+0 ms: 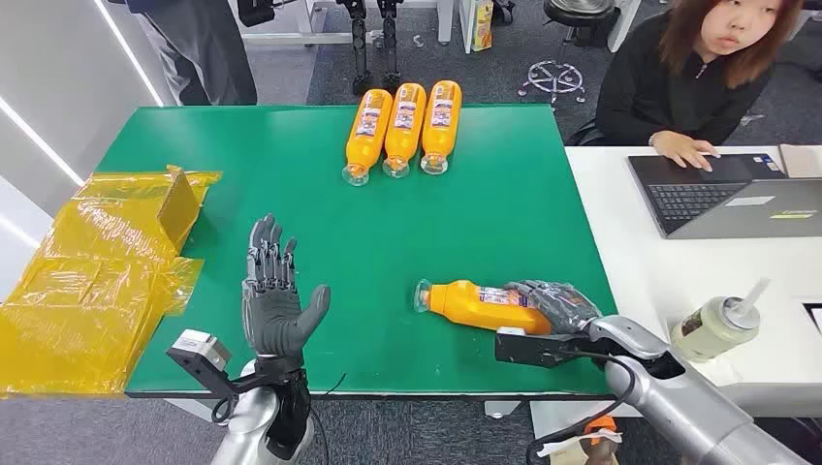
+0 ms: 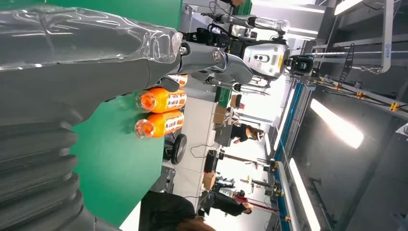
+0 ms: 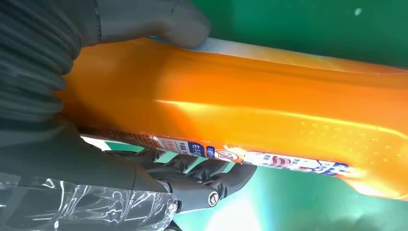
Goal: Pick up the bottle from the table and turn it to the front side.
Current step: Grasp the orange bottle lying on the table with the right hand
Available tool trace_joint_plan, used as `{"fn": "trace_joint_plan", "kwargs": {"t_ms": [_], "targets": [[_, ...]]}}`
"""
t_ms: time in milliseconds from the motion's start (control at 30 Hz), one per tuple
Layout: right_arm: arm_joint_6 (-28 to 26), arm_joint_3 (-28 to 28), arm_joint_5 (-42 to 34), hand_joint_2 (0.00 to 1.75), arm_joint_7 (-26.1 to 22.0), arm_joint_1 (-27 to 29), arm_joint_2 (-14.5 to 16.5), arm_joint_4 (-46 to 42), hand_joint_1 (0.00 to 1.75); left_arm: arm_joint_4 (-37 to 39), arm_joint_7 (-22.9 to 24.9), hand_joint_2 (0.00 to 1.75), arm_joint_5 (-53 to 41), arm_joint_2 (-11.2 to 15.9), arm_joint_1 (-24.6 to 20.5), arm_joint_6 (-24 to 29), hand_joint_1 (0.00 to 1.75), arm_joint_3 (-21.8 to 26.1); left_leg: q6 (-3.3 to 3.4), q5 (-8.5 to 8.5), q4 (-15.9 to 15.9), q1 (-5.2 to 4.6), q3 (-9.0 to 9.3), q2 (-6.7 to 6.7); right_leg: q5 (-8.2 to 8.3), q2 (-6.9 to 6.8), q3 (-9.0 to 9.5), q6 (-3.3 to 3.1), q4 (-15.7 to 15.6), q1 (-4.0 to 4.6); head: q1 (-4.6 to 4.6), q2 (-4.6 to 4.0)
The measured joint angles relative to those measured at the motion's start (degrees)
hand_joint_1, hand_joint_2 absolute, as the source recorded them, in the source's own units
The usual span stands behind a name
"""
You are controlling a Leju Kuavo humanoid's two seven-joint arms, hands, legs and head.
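Item: orange bottle [image 1: 480, 304], lying near green table's [image 1: 291, 194] front edge, wrapped by your right hand [image 1: 554, 302]. Left hand [image 1: 276, 300] spread, empty. Risk: smooth plastic slipping during rotation.

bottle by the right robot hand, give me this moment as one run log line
right robot hand: grips bottle lying on green table | left robot hand: open, raised | three bottles: far edge

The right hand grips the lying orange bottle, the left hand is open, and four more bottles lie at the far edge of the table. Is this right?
Not quite: the head view shows three bottles at the far edge, not four. The right hand does grip the lying orange bottle, and the left hand is open.
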Motion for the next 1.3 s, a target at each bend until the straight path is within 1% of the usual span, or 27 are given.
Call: {"fn": "trace_joint_plan", "kwargs": {"t_ms": [267,367,433,500,567,633,733,833,933,1100,1300], "targets": [[-0.4,-1.16,-0.01,1.75,-0.23,1.02,0.75,-0.27,1.75,0.0,0.0,1.75,0.08,0.0,0.05,0.0,0.0,0.3,0.0,0.0,-0.01,0.01,0.05,0.02,0.0,0.01,0.04,0.0,0.0,0.01,-0.01,0.0],[-1.35,-1.68,0.23,1.75,-0.9,1.85,0.81,-0.93,1.75,0.0,0.0,1.75,0.07,0.04,0.1,0.01,0.0,0.34,0.0,0.0,0.0,0.01,0.09,0.01,0.0,0.0,0.08,0.0,0.0,0.02,0.01,0.0],[-3.53,-2.48,1.45,1.75,-1.78,3.24,0.81,-2.31,1.75,0.0,0.0,1.75,-0.04,0.15,0.34,0.15,0.0,0.38,0.0,0.0,0.0,0.01,0.08,-0.03,-0.01,-0.03,0.1,0.01,0.0,0.02,0.0,0.0],[-7.08,-3.56,3.83,1.75,-2.56,5.4,0.87,-4.57,1.75,-0.01,0.0,1.75,-0.32,0.28,0.83,0.51,0.0,0.48,0.0,0.0,-0.01,0.02,0.02,-0.06,-0.02,-0.06,0.09,0.02,0.01,0.02,0.0,0.0],[-10.55,-4.72,6.14,1.75,-3.1,7.93,1.18,-7.53,1.75,-0.02,0.0,1.75,-0.61,0.31,1.21,0.71,0.0,0.73,0.0,0.0,-0.01,0.01,-0.11,-0.06,-0.02,-0.06,-0.02,0.01,0.02,0.01,0.0,0.0],[-12.77,-6.04,8.04,1.75,-3.52,10.14,1.86,-11.23,1.75,-0.01,0.0,1.75,-0.91,0.28,1.3,0.6,0.0,1.04,0.0,0.0,-0.01,0.01,-0.23,-0.05,-0.02,-0.05,-0.17,0.01,0.04,0.0,0.0,0.0],[-13.87,-8.38,12.12,1.75,-3.03,12.16,4.17,-17.29,1.75,0.12,0.0,1.75,-1.41,0.08,1.21,-0.11,0.0,1.27,-0.01,0.01,-0.02,0.02,-0.28,-0.04,-0.02,-0.04,-0.26,0.0,0.04,0.02,0.0,0.0],[-13.84,-9.96,17.59,1.75,-1.42,13.76,7.68,-22.29,1.75,0.95,0.0,1.75,-0.91,-0.59,0.56,-2.11,0.0,1.29,-0.01,0.01,-0.04,0.03,-0.28,-0.04,-0.04,-0.04,-0.27,-0.02,0.04,0.04,-0.01,0.0],[-13.92,-10.98,22.8,1.75,-0.98,16.05,11.53,-26.48,1.75,2.51,0.0,1.75,0.71,-1.02,-0.38,-5.04,0.0,1.29,-0.02,0.01,-0.05,0.04,-0.28,-0.04,-0.06,-0.04,-0.28,-0.04,0.04,0.05,-0.01,0.0],[-13.71,-13.15,27.37,1.75,-1.85,20.11,17.05,-31.23,1.75,4.25,0.63,1.75,4.85,-1.15,-0.99,-13.66,0.0,1.27,-0.05,-0.02,-0.05,0.04,-0.29,-0.03,-0.08,-0.03,-0.3,-0.04,0.03,0.04,0.0,0.0],[-13.68,-15.13,28.41,1.75,-3.66,23.78,20.57,-32.77,1.75,4.26,3.53,1.75,9.95,-1.08,-0.92,-23.3,0.0,1.27,-0.06,-0.04,-0.05,0.02,-0.33,-0.04,-0.09,-0.03,-0.3,-0.02,0.03,0.03,0.0,0.0]]}}
